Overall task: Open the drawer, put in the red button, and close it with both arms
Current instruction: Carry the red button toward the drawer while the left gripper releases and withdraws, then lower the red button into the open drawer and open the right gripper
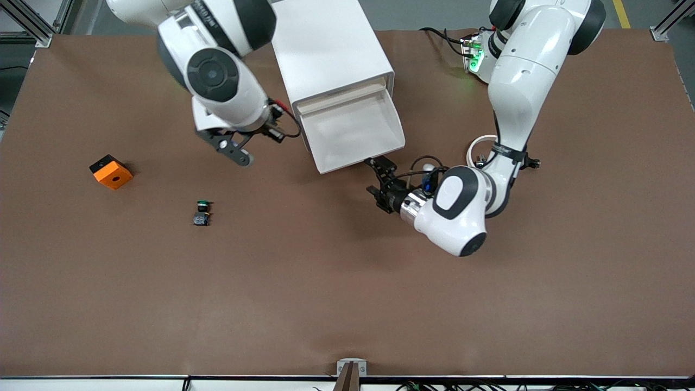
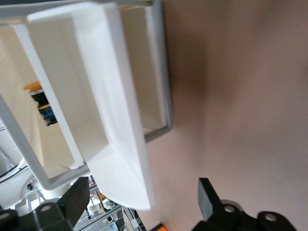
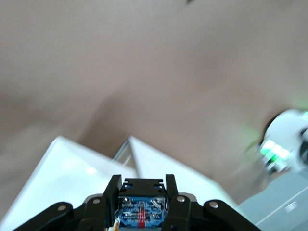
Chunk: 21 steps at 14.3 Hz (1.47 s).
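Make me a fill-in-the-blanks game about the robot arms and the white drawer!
1. The white drawer is pulled ____.
2. The left gripper, by the drawer's front, has ____ fingers.
3. The right gripper is shut on a ____.
4. The button on the table has a ____ cap.

Missing words: open; open; button; green

A wide brown matte tabletop (image 1: 347, 282) fills almost the whole front view, evenly lit, with soft shadows pooling here and there. At the top corners stand silver aluminium frame posts (image 1: 32, 24), and past the table's edge up there runs grey floor (image 1: 429, 13) with a yellow painted stripe (image 1: 622, 13). Along the nearest edge sits a white rail (image 1: 108, 383) with a small grey metal bracket (image 1: 351, 368) at the middle.
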Tool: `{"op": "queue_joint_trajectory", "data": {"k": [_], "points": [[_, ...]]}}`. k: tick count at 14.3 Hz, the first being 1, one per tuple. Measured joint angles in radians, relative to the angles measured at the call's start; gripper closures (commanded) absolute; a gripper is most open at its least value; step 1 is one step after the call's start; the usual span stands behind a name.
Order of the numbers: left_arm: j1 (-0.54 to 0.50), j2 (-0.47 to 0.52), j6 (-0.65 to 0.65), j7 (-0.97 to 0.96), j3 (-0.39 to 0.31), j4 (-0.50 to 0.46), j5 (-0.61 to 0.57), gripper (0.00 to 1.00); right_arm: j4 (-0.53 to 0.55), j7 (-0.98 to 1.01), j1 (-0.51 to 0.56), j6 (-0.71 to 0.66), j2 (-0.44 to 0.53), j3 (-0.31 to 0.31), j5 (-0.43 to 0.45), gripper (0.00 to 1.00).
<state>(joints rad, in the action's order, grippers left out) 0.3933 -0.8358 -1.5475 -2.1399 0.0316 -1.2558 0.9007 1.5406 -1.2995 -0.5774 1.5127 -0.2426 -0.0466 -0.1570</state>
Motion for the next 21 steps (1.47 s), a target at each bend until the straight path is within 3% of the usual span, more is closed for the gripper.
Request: {"op": "queue_joint_trajectory", "data": {"k": [8, 12, 15, 16, 17, 18, 21], "points": [[-0.009, 0.075, 0.000, 0.316, -0.271, 0.031, -0.008, 0.00, -0.004, -0.424, -0.169, 0.311, -0.153, 0.001, -0.014, 0.71], [-0.011, 0.111, -0.002, 0.509, -0.322, 0.031, -0.144, 0.00, -0.005, -0.440, -0.204, 0.332, -0.227, 0.004, -0.006, 0.68], [-0.007, 0.128, -0.017, 0.907, -0.327, 0.032, -0.285, 0.00, -0.007, -0.441, -0.222, 0.336, -0.260, 0.005, -0.005, 0.62], [-0.005, 0.134, -0.018, 1.009, -0.327, 0.032, -0.337, 0.00, -0.008, -0.441, -0.225, 0.336, -0.266, 0.005, -0.005, 0.54], [-0.003, 0.140, -0.018, 1.089, -0.327, 0.032, -0.379, 0.00, -0.008, -0.441, -0.229, 0.336, -0.270, 0.005, -0.005, 0.38], [0.001, 0.149, -0.018, 1.161, -0.327, 0.032, -0.418, 0.00, -0.008, -0.441, -0.234, 0.336, -0.273, 0.005, -0.005, 0.03], [0.043, 0.186, -0.017, 1.344, -0.326, 0.027, -0.516, 0.00, -0.014, -0.442, -0.238, 0.336, -0.275, 0.006, -0.005, 0.00]]}}
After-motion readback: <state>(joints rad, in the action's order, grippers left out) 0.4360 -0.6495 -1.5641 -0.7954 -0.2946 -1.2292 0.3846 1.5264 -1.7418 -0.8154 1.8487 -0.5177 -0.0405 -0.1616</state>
